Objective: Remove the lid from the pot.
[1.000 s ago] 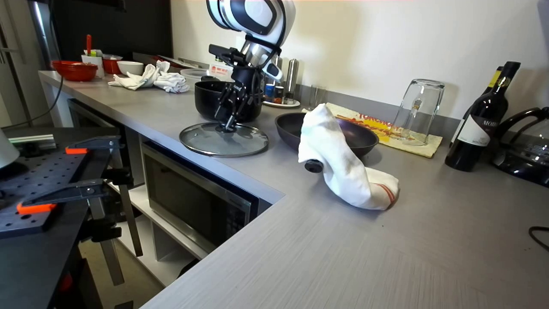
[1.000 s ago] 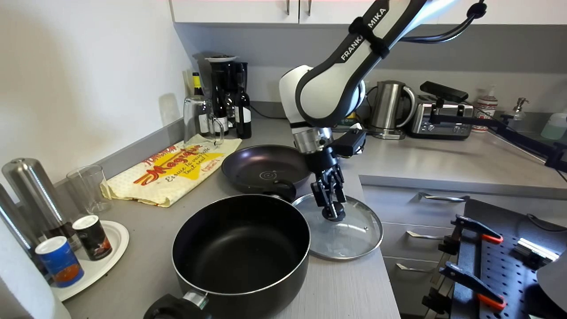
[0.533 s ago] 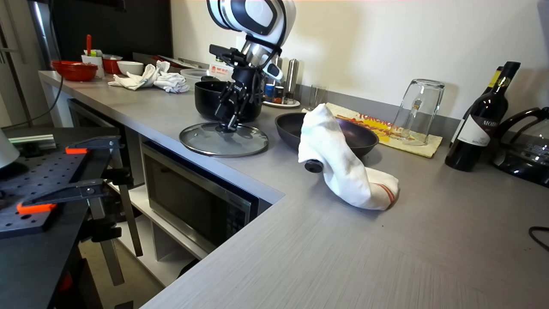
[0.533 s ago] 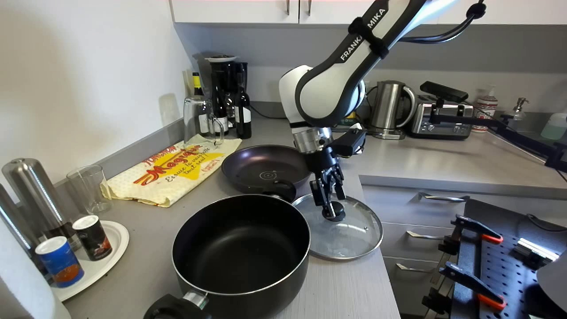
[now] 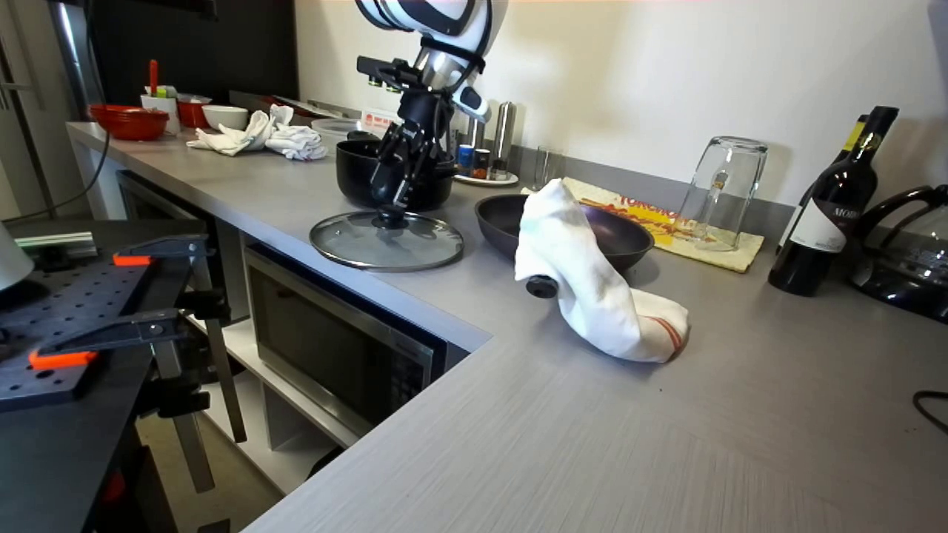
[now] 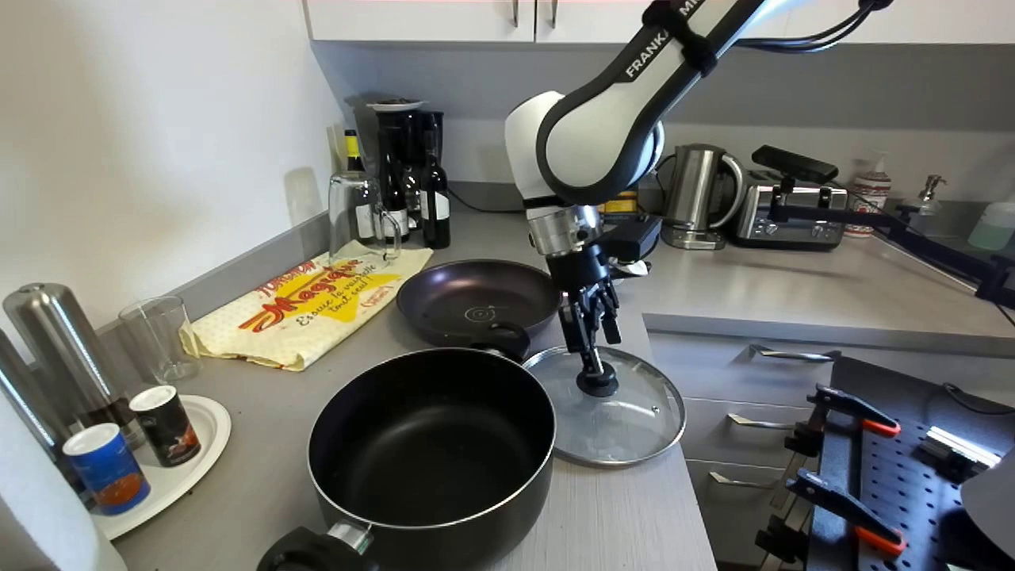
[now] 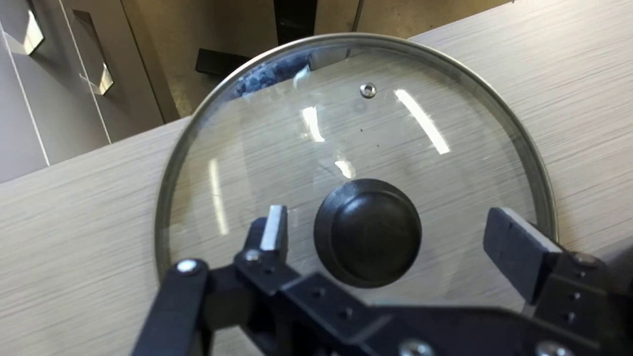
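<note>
The lid (image 6: pixel 622 424) is a glass disc with a metal rim and a dark knob. It lies flat on the counter beside the pot, and it also shows in an exterior view (image 5: pixel 385 248) and in the wrist view (image 7: pixel 277 158). The black pot (image 6: pixel 432 436) stands uncovered, with nothing seen inside; it is partly behind the gripper in an exterior view (image 5: pixel 358 174). My gripper (image 7: pixel 394 235) is open and empty, its fingers on either side of the knob in that view and apart from it. In both exterior views the gripper (image 5: pixel 392 198) (image 6: pixel 603 350) is just above the knob.
A dark frying pan (image 6: pixel 476 305) with a white cloth (image 5: pixel 585 289) over its handle stands close to the lid and pot. A plate with shakers (image 6: pixel 214 444), a glass (image 6: pixel 162 341) and a yellow towel (image 6: pixel 309 301) line the wall. The counter's edge (image 5: pixel 333 274) runs near the lid.
My gripper's fingers have spread apart from the knob. The arm has then risen a little above the lid. The lid and the pot have stayed in place.
</note>
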You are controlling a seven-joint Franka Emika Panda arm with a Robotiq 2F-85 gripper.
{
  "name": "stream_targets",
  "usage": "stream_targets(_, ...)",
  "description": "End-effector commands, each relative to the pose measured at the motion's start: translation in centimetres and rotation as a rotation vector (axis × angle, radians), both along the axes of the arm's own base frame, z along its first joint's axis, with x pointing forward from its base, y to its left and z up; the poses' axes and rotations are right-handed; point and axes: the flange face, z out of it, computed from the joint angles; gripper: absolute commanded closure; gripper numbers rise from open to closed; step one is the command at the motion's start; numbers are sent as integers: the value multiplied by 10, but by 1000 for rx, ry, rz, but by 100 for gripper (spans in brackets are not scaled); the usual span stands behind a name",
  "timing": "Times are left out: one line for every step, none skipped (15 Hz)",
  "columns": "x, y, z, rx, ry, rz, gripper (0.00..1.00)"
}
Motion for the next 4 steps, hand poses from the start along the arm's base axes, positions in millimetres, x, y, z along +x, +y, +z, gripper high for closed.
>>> stream_targets(-32,9,40,-7,-55,33,0)
stream_targets(-9,4,18,0,-20,12,0)
stream_targets(-15,7,27,0,-31,20,0)
stream_targets(-20,8,34,-1,-38,25,0)
